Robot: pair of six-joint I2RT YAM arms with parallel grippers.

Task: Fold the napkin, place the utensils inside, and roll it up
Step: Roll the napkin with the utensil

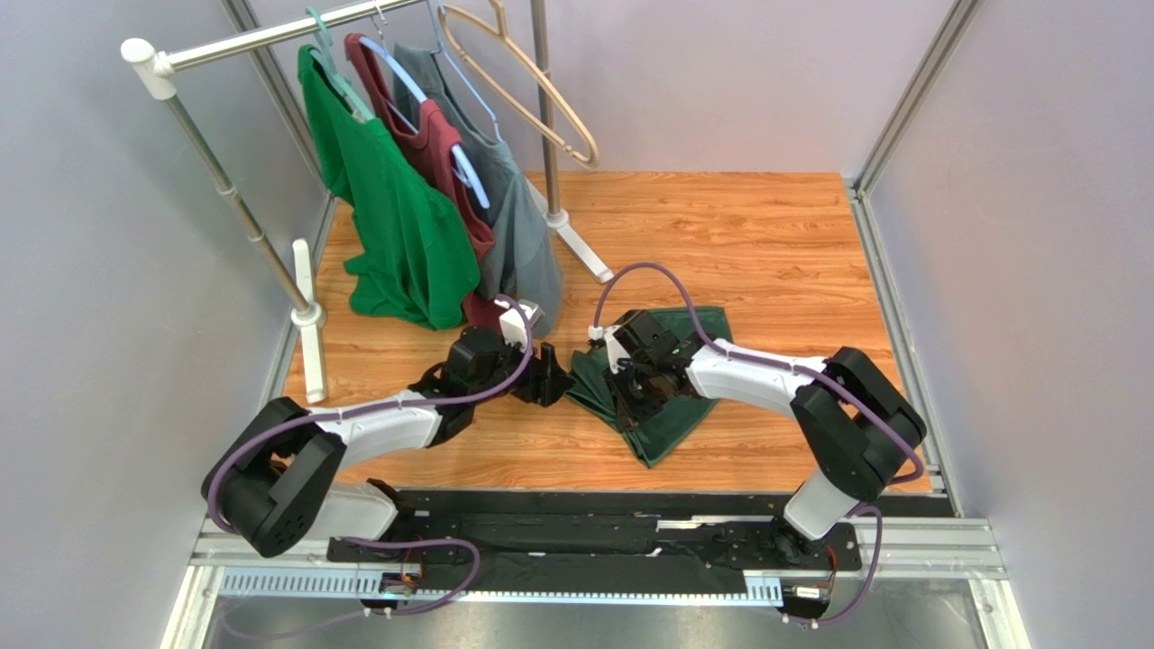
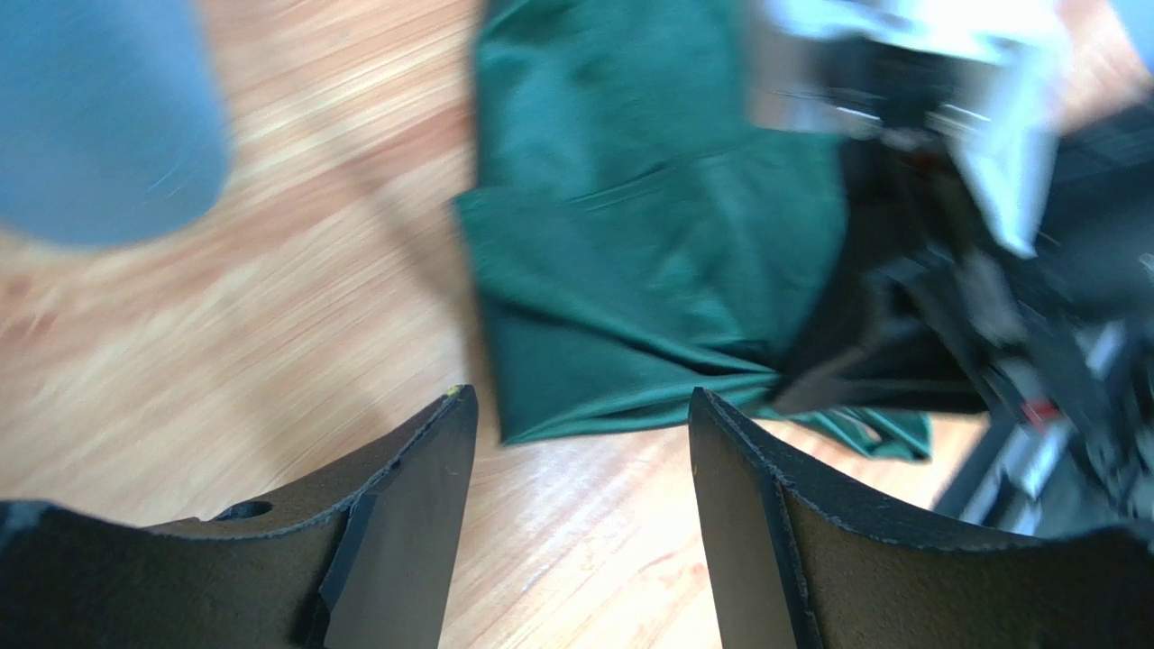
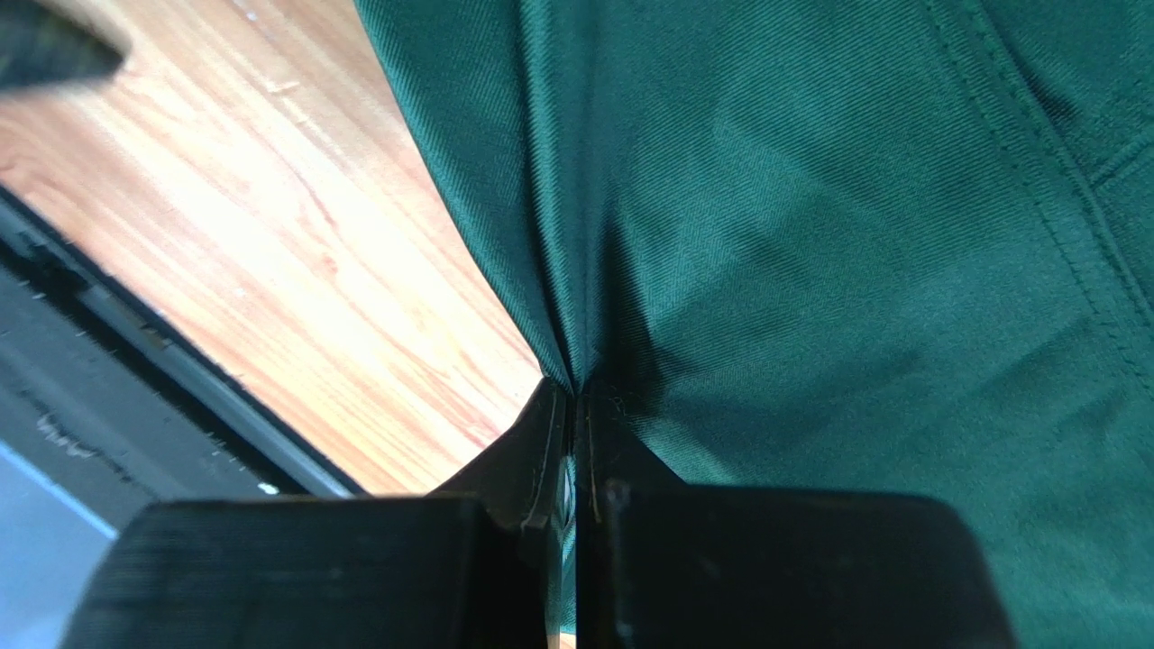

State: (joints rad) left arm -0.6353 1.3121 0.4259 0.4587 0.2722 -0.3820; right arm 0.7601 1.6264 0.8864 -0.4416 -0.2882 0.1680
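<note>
Napkin [image 1: 673, 422] dark green, bunched on wood tabletop [image 1: 759, 257], centre of top view. Right gripper [image 3: 576, 406] jaws clamped on cloth fold. Left gripper [image 2: 583, 419] jaws apart, empty, just left of cloth edge. Fork not visible. Step, judged: folding. Next: left pinches free edge, both draw fold flat.

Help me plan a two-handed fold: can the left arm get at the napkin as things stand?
Probably yes. The left tool is open, the napkin lies just ahead on the table, and the right tool pinches it off to the side.

no readable text, labels or numbers anywhere
</note>
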